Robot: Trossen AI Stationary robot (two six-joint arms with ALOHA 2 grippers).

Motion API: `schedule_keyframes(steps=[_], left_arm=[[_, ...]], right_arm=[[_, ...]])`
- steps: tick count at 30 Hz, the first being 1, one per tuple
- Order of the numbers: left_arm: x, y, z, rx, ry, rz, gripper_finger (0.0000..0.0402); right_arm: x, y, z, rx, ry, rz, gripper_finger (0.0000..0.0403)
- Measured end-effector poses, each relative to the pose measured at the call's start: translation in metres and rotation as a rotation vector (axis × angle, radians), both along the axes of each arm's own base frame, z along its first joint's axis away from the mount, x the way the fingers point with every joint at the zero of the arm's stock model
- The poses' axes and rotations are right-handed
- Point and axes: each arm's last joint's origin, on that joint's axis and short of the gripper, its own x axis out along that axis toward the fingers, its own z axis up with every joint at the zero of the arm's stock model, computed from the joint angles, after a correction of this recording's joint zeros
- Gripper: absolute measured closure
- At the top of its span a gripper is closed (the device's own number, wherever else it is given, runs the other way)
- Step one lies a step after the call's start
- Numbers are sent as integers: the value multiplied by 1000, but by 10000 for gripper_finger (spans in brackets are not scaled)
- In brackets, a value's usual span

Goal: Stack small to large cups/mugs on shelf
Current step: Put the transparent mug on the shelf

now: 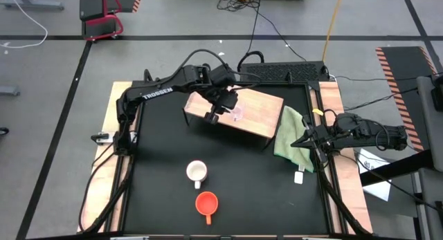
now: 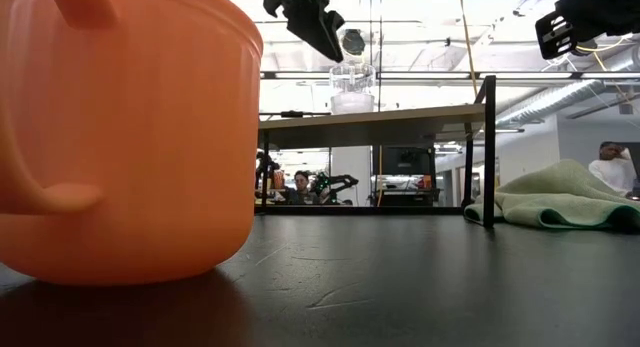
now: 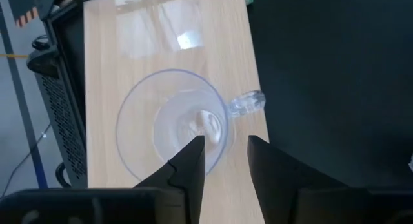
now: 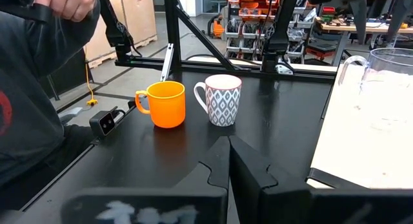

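Note:
The small clear cup [image 3: 174, 124] stands upright on the wooden shelf [image 1: 259, 108] near its middle, its handle [image 3: 248, 102] pointing toward the shelf's near edge. My left gripper [image 3: 226, 159] hovers open just over the cup's handle side, one finger above the inside and one above the outside of the rim. The white patterned mug [image 1: 197, 171] and the orange mug [image 1: 206, 203] stand on the black table in front. My right gripper [image 4: 229, 153] waits shut at the table's right edge.
A green cloth [image 1: 291, 133] lies crumpled beside the shelf's right end, with a small white tag [image 1: 299, 176] nearer the front. A person's dark sleeve [image 4: 39, 88] shows in the right wrist view. Bare black tabletop lies between the shelf and the two mugs.

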Motion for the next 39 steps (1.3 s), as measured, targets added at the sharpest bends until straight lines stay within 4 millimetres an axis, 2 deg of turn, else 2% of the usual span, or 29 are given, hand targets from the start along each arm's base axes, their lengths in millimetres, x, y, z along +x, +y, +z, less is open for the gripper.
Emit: schedule_keyframes(steps=[6,16,39], left_arm=[[-1,6,0,8,-3,8,282],[2,20,-11,0,27,34,282],[6,21,-17,-8,39,27,282]], right_arm=[[0,0,0,0,0,0,403],[0,0,0,0,0,0,403],[0,0,0,0,0,0,403]])
